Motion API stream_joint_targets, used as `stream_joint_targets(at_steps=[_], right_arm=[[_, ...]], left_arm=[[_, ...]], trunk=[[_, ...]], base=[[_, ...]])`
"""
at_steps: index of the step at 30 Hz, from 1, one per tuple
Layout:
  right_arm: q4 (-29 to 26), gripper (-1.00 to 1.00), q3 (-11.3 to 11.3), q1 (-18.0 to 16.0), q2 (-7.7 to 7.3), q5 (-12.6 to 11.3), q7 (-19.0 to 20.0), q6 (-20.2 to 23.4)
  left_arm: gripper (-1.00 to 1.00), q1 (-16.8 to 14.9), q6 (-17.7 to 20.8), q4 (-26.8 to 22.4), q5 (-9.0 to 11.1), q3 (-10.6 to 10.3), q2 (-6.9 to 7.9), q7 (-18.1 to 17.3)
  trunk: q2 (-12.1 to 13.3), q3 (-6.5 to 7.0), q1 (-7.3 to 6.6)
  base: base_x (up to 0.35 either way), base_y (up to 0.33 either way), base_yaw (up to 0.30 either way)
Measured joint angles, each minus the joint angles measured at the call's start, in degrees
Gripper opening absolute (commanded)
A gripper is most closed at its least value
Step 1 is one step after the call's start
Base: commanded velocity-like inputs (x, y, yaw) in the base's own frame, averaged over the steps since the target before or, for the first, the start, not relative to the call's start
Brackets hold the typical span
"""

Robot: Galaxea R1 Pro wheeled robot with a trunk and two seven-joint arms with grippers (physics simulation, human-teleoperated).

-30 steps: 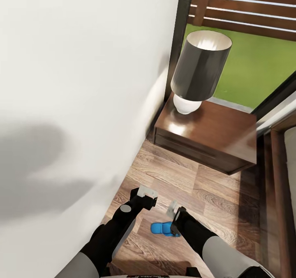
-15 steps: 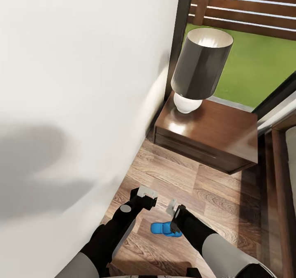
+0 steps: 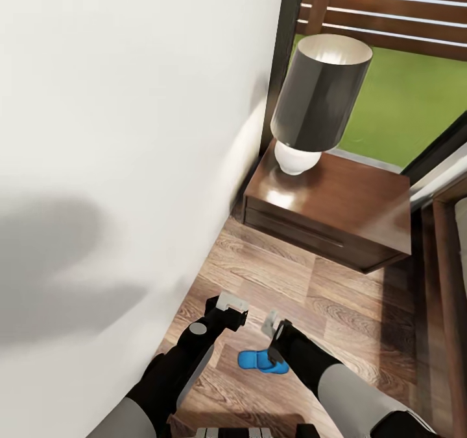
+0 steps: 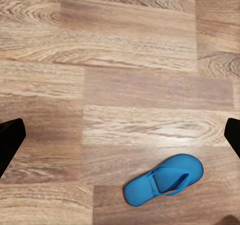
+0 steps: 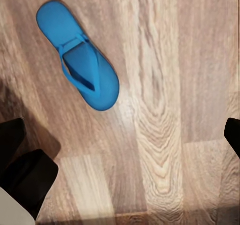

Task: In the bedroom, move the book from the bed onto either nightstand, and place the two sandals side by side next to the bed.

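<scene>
Both grippers are hanging spread and empty above the wooden floor (image 3: 337, 295), the left gripper (image 3: 231, 303) beside the white wall (image 3: 117, 153), the right gripper (image 3: 272, 324) near it. One blue sandal (image 3: 261, 361) is lying flat on the floor just below the right gripper. Farther ahead, the nightstand (image 3: 337, 214) is carrying a lamp (image 3: 318, 101) on its surface, with the bed frame (image 3: 446, 276) beyond to the right.

Domestic bedroom corner, simulator render. Evidence: dark glossy nightstand (image 3: 331, 214) bearing black-shaded lamp (image 3: 318, 98), wood-plank floor (image 3: 311, 308), plain white wall (image 3: 117, 133), bed frame edge (image 3: 447, 282). Glazed opening beside the nightstand gives onto lawn (image 3: 402, 107) and slatted fence (image 3: 389, 10).
</scene>
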Motion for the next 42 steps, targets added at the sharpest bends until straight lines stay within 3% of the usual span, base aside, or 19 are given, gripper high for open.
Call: stream_joint_targets(at_steps=[15, 21, 26, 42], right_arm=[[-0.1, 1.00, 0.1, -2.2, 0.35, 0.1, 0.8, 0.1], [0.0, 1.00, 0.1, -2.9, 1.01, 2.2, 1.2, 0.7], [0.0, 1.00, 0.1, -3.2, 2.01, 4.5, 1.9, 4.0], [0.1, 1.00, 0.9, -3.4, 3.04, 5.8, 2.5, 6.0]], left_arm=[[1.00, 0.0, 0.0, 0.0, 0.0, 0.0, 0.00, 0.0], [1.00, 0.0, 0.0, 0.0, 0.0, 0.0, 0.00, -0.1], [1.00, 0.0, 0.0, 0.0, 0.0, -0.1, 0.00, 0.0], [1.00, 0.0, 0.0, 0.0, 0.0, -0.3, 0.00, 0.0]], trunk=[[-6.0, -2.69, 3.30], [-8.4, -3.77, 4.61], [-10.4, -4.67, 5.71], [-16.8, -7.54, 9.23]], base=[[0.000, 0.000, 0.000], [0.000, 0.000, 0.000], [0.000, 0.000, 0.000], [0.000, 0.000, 0.000]])
